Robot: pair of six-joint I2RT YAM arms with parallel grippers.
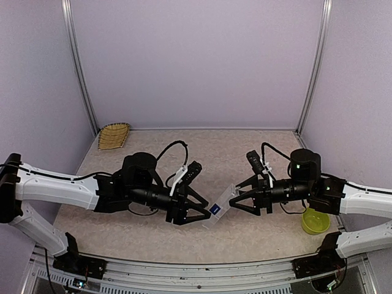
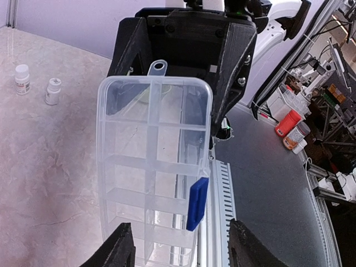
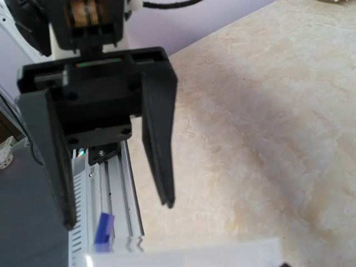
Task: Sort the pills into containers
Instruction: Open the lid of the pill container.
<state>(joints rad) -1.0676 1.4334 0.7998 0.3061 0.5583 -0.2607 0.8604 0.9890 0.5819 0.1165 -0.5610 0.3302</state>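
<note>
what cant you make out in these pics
left wrist: organizer box near end cut off by bottom edge; white bottles' labels too small
right wrist: organizer box just a blur at bottom edge
top external: yellow-green bowl partly under right arm, contents unclear
pills: none visible in any view, maybe too small

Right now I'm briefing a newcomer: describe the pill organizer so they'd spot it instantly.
Start at the beige table's near middle. Between the left pincer and right pincer is a clear flat organizer split into cells. Unlike the yellow-green bowl, it is see-through with a blue latch.
</note>
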